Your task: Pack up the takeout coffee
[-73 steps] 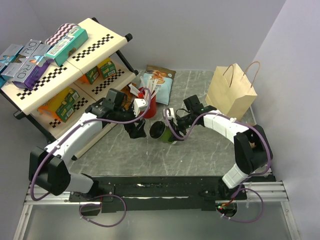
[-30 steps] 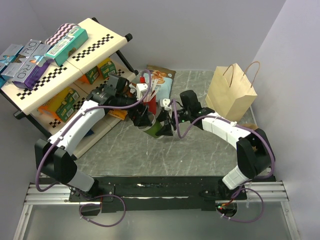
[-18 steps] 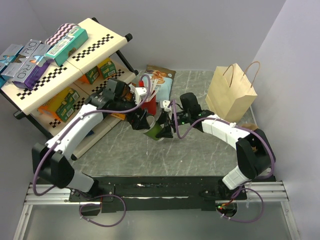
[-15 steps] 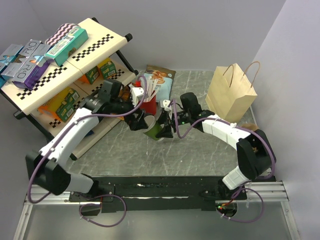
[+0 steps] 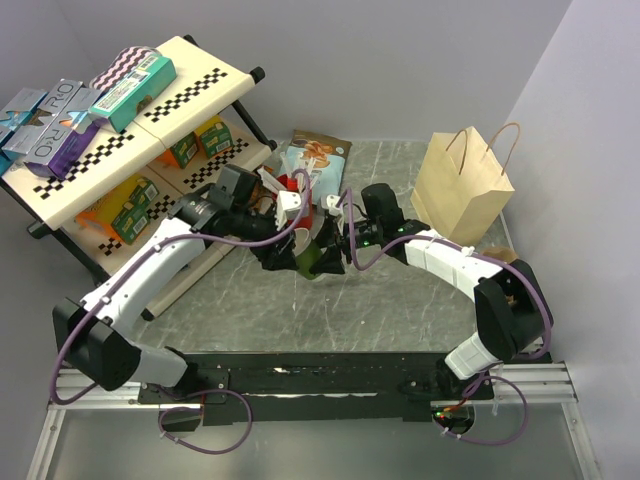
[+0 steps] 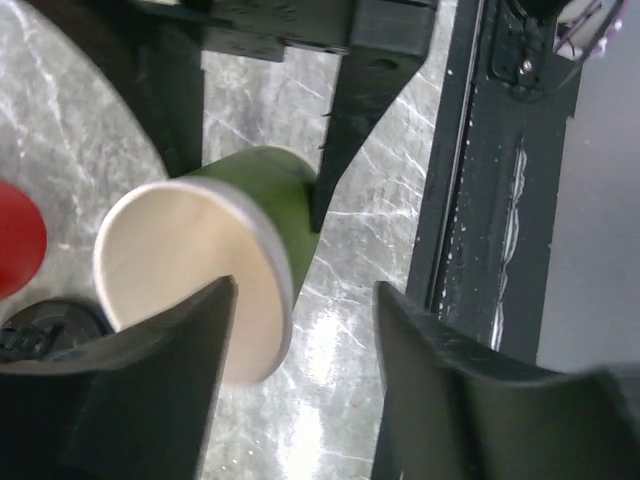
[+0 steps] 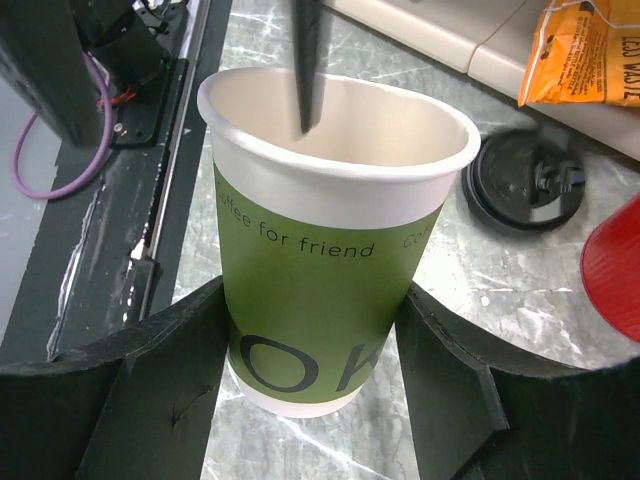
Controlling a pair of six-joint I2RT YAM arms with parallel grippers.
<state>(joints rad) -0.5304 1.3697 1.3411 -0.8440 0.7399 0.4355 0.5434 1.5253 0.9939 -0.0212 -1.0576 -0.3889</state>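
Note:
The takeout coffee cup (image 7: 320,270), dark green with a cream inside and no lid on, is clamped at its sleeve between both fingers of my right gripper (image 7: 312,300). In the top view the cup (image 5: 318,256) leans left at the table's middle, right gripper (image 5: 330,248) beside it. Its black lid (image 7: 525,180) lies flat on the table behind it. My left gripper (image 6: 303,290) is open astride the cup's rim (image 6: 285,290): one finger (image 7: 305,60) dips inside the mouth, the other stays outside with a gap. From above, the cup's mouth still shows beside the left gripper.
A red cup (image 7: 615,270) with white stirrers stands just behind the lid. A brown paper bag (image 5: 462,185) stands open at the right. A checkered shelf (image 5: 130,130) with boxes fills the left, a snack pouch (image 5: 318,160) lies behind, and an orange packet (image 7: 590,40) is near the shelf.
My left gripper has swung in over the cup's mouth and its jaws have narrowed around the rim. The right gripper keeps its hold on the cup in the same spot.

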